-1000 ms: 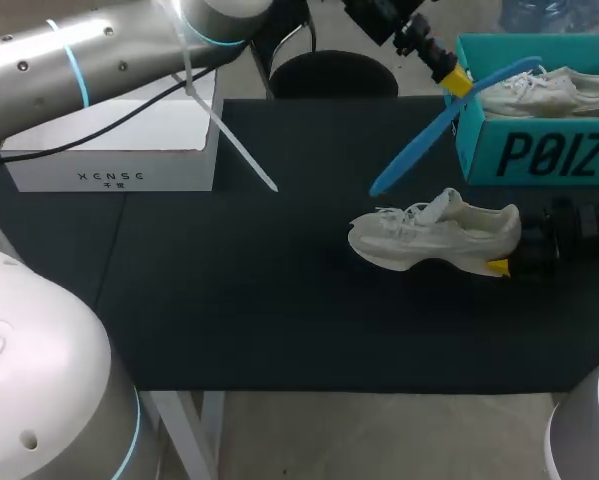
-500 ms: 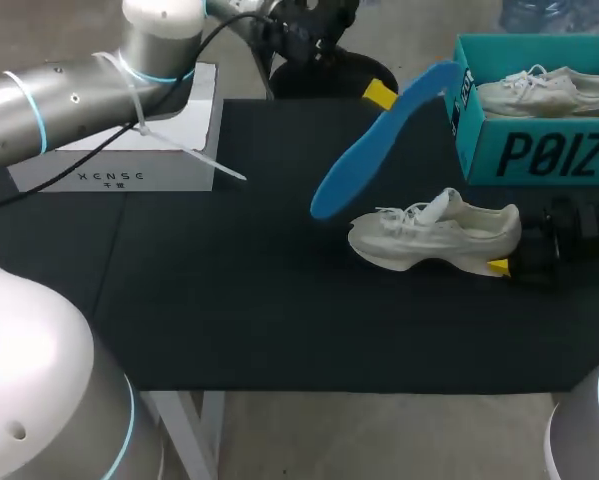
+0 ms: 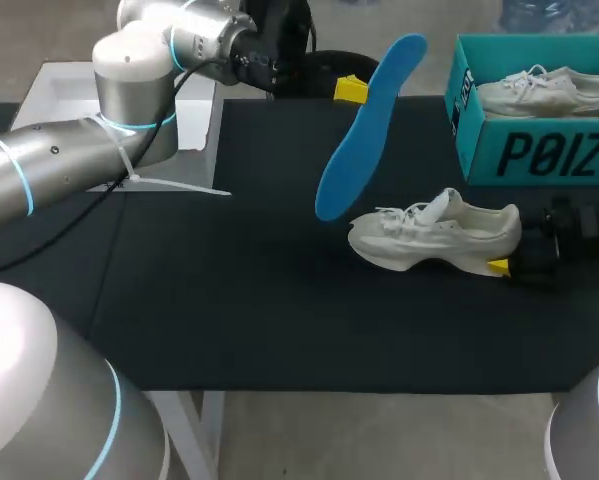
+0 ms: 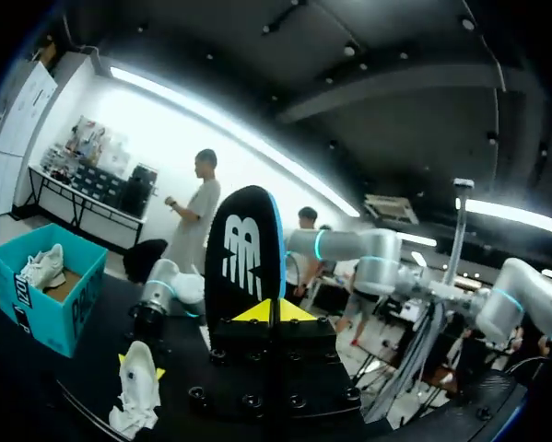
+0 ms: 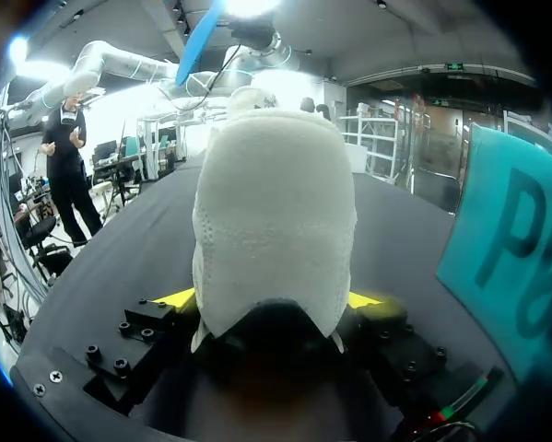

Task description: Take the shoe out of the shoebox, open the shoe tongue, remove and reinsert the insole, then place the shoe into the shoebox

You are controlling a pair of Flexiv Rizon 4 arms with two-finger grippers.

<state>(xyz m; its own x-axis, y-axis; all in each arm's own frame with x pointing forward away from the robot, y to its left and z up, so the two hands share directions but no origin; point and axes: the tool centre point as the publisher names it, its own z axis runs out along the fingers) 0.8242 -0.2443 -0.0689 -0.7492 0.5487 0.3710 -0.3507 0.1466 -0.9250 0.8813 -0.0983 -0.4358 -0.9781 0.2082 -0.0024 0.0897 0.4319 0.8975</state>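
The left arm enters from the left side and reaches past the middle of the black worktop [image 3: 229, 300]. Its end effector [image 3: 355, 92] is pinched on a blue insole [image 3: 364, 130], which is held clear of the worktop. In the head view the insole is seen tilted, with one end raised towards the shoebox [image 3: 539, 150] and the other end lowered near the toe of the shoe [image 3: 434, 235], without touching it. In the left wrist view the left end effector [image 4: 271, 311] is seen with its yellow tips pressed against the insole [image 4: 243, 253] from two sides. The dark top face of the insole is turned to the camera and stands upright ahead of the fingers.

The white shoe is resting on its sole on the worktop, just in front of the teal shoebox, with its toe towards the left and its laces loose. Its heel is gripped by the right end effector [image 3: 501, 262], which comes in from the right edge. In the right wrist view the right end effector [image 5: 271, 302] is seen with one yellow tip on each side of the heel of the shoe [image 5: 276, 212], and both tips are in contact with it.

The shoebox stands open at the far right corner of the worktop. A second white shoe [image 3: 544, 92] is lying inside it. A white box [image 3: 54, 85] is noted at the far left, partly hidden by the left arm.
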